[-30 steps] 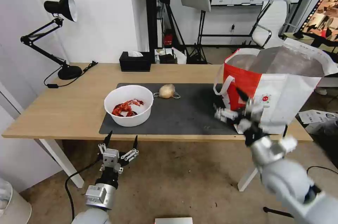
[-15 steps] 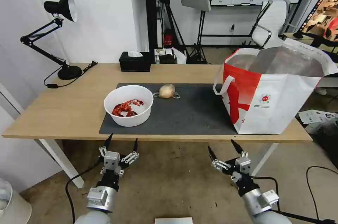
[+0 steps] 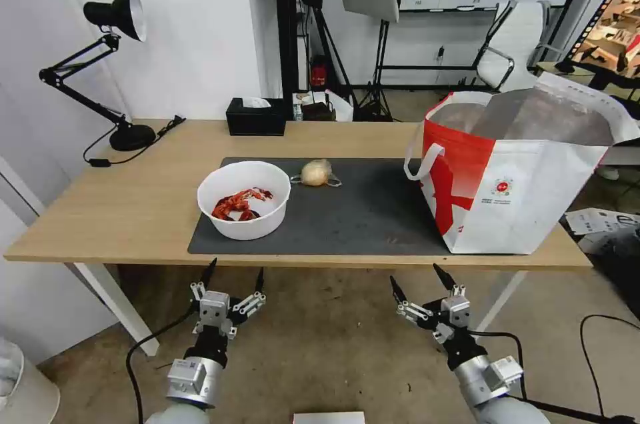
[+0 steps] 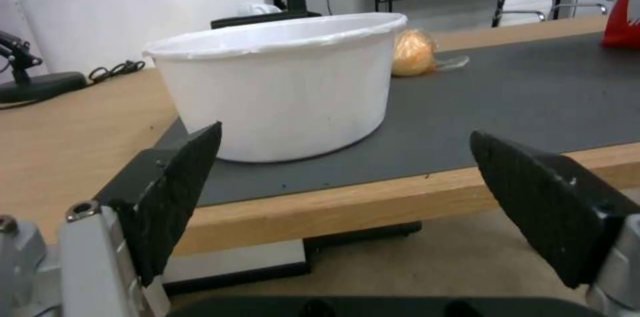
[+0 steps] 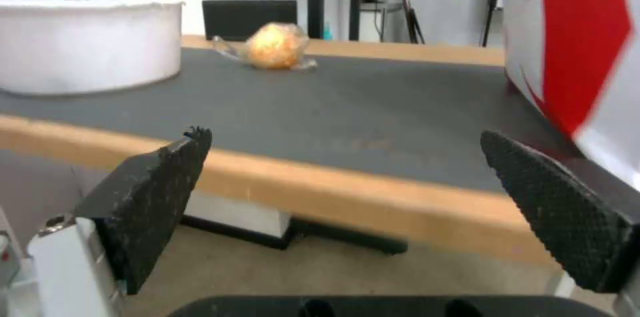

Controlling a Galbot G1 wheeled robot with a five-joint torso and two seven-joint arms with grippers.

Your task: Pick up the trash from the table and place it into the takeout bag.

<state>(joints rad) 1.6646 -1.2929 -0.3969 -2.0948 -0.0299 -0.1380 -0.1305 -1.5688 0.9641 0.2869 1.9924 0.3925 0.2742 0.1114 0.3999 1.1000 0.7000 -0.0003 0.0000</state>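
A white bowl (image 3: 244,199) of red crayfish shells stands on the left of the dark mat (image 3: 347,211); it also shows as the bowl (image 4: 280,82) and the bowl (image 5: 87,42). A small clear bag with a beige lump (image 3: 316,173) lies to the right of it, seen again as the lump (image 4: 413,52) and the lump (image 5: 275,47). The takeout bag (image 3: 527,171) stands open at the table's right end. My left gripper (image 3: 233,269) and right gripper (image 3: 419,277) are held open and empty in front of the table's front edge (image 3: 300,259).
A black tissue box (image 3: 255,116) and a black desk lamp (image 3: 113,57) stand at the back left of the table. White table legs (image 3: 117,307) reach the carpet. An office chair (image 3: 517,44) and stands fill the room behind.
My right arm has dropped from beside the takeout bag to in front of the table's front edge, gripper open. The left gripper has sunk slightly.
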